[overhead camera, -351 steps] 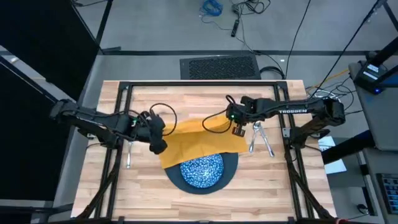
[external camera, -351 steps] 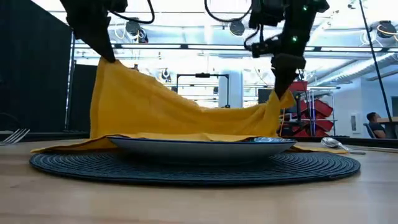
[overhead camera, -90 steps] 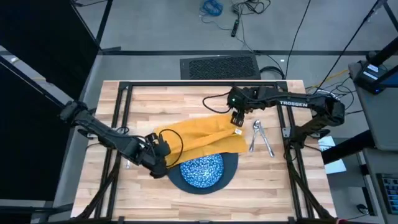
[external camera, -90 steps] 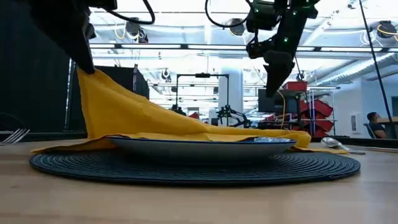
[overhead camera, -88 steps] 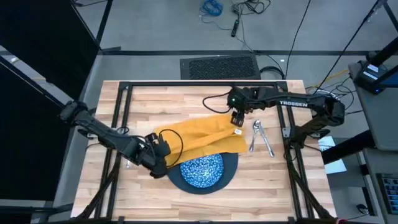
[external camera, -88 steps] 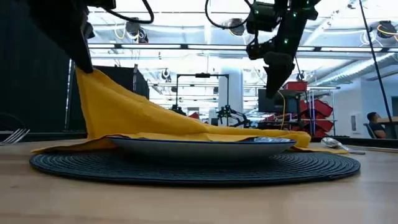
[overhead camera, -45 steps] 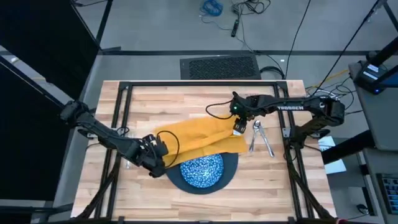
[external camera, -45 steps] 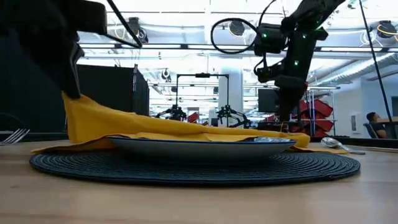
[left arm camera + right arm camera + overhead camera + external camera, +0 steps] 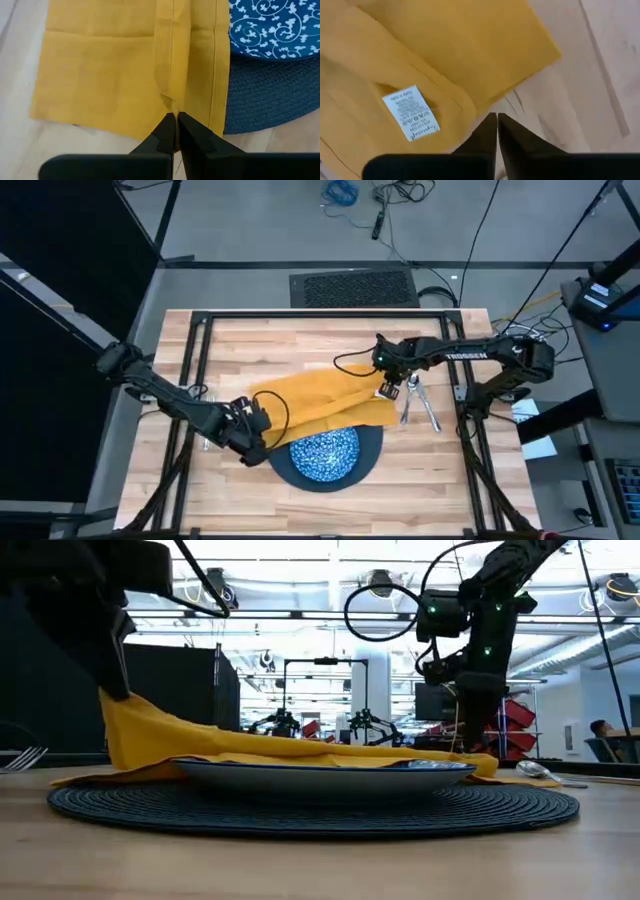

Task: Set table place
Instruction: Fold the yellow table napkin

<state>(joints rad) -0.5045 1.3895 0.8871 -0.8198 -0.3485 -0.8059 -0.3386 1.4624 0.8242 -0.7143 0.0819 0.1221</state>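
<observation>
The mustard-yellow napkin (image 9: 320,398) lies partly folded across the table, with its near edge over the far rim of the blue-and-white speckled dish (image 9: 325,455). The dish sits on a dark round woven mat (image 9: 300,805). My left gripper (image 9: 175,119) is shut on the napkin's left part, which stands raised (image 9: 125,720) above the table. My right gripper (image 9: 496,119) is shut and points down at the napkin's right end (image 9: 480,762), beside a white label (image 9: 411,112). My left gripper pinches a raised fold of the napkin (image 9: 171,104) near its left near edge, between its two fingertips. The fingers come from above. That end is lifted off the table and slopes down slack onto the dish's rim, while the rest of the cloth lies flat. My right gripper's shut fingertips stand at the napkin's right edge (image 9: 485,107). I cannot tell whether they touch it.
A spoon (image 9: 410,395) and a knife (image 9: 430,415) lie on the table right of the napkin, close to my right gripper. A fork (image 9: 22,758) lies at the left, by my left arm. The black frame (image 9: 320,317) runs around the tabletop.
My left gripper has gone down with the napkin's left end, so the raised part stands lower and flatter over the dish. My right gripper has come down and toward the table's right edge, to the napkin's right end.
</observation>
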